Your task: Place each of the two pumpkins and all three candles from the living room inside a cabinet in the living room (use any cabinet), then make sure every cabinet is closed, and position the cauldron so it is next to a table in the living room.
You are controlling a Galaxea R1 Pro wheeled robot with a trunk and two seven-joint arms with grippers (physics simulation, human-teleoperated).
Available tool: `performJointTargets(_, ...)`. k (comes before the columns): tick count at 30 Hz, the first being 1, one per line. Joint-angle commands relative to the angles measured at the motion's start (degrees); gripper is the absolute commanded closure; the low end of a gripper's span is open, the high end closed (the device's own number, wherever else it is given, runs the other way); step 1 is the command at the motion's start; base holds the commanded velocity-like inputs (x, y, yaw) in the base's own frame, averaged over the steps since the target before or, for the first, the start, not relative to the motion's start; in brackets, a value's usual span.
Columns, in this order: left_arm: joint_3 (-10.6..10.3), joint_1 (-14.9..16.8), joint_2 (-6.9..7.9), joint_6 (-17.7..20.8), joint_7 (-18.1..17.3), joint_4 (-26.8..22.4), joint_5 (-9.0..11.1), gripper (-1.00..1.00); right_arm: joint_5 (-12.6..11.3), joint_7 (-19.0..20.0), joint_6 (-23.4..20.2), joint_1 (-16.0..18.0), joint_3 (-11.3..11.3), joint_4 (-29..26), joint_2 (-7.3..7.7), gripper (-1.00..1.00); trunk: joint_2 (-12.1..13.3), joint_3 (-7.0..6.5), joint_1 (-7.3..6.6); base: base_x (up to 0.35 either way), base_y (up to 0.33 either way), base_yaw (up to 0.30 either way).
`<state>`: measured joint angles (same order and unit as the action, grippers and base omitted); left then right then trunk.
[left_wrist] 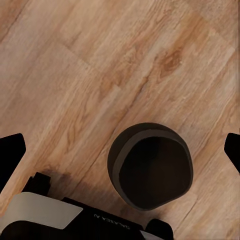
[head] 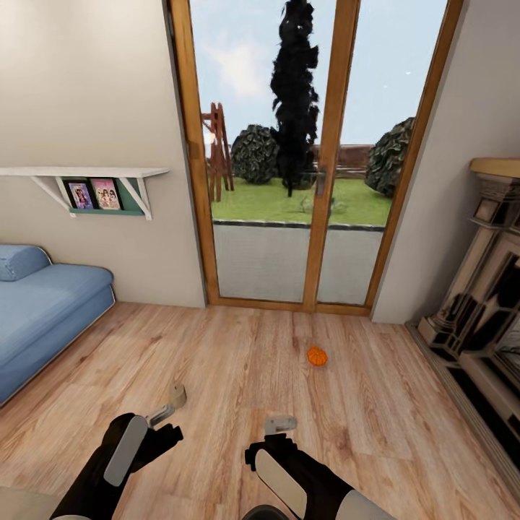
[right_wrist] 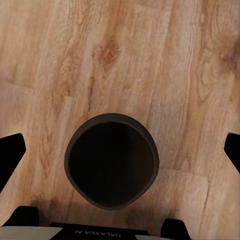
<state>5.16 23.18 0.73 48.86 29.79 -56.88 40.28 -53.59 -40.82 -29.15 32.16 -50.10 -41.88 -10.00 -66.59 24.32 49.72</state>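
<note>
L pincer (head: 167, 406) and R pincer (head: 280, 423) are both spread wide w/ nothing in them, high over the wood floor (head: 238, 361). One pumpkin (head: 317, 356) sits on the floor at 1 o'clock from the R pincer, well ahead of it. Glass door (head: 289, 180) at 12, sofa (head: 43, 310) at 9, fireplace (head: 484, 318) at 3. It's round, so a bump could roll it off twd the fireplace. A grab from the side may slip.
</note>
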Motion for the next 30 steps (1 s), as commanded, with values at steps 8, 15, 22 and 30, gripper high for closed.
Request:
performJointTargets(8, 0.02, 0.03, -0.11, 0.23, 0.59, -1.46, 0.59, -1.00, -0.28, -0.20, -0.72, 0.10, -0.18, -0.22, 0.00, -1.00, -0.05, 0.07, 0.00, 0.000, 0.000, 0.000)
performJointTargets(15, 0.03, 0.03, -0.11, 0.48, 0.43, -1.56, 0.99, -1.00, -0.36, -0.01, -0.88, 0.10, -0.28, -1.23, 0.00, -1.00, -2.85, 1.32, 1.54, 0.000, 0.000, 0.000)
performJointTargets(22, 0.02, 0.03, -0.11, 0.59, 0.37, -1.51, 1.15, -1.00, -0.37, 0.05, -1.50, 0.10, -0.34, -1.94, 0.00, -1.00, -5.66, 2.58, 3.08, 0.000, 0.000, 0.000)
performJointTargets(30, 0.03, 0.03, -0.11, 0.62, 0.36, -1.48, 1.22, -1.00, -0.57, 0.71, -3.14, 0.10, -0.35, -7.14, 0.00, -1.00, -8.87, 4.02, 4.84, 0.000, 0.000, 0.000)
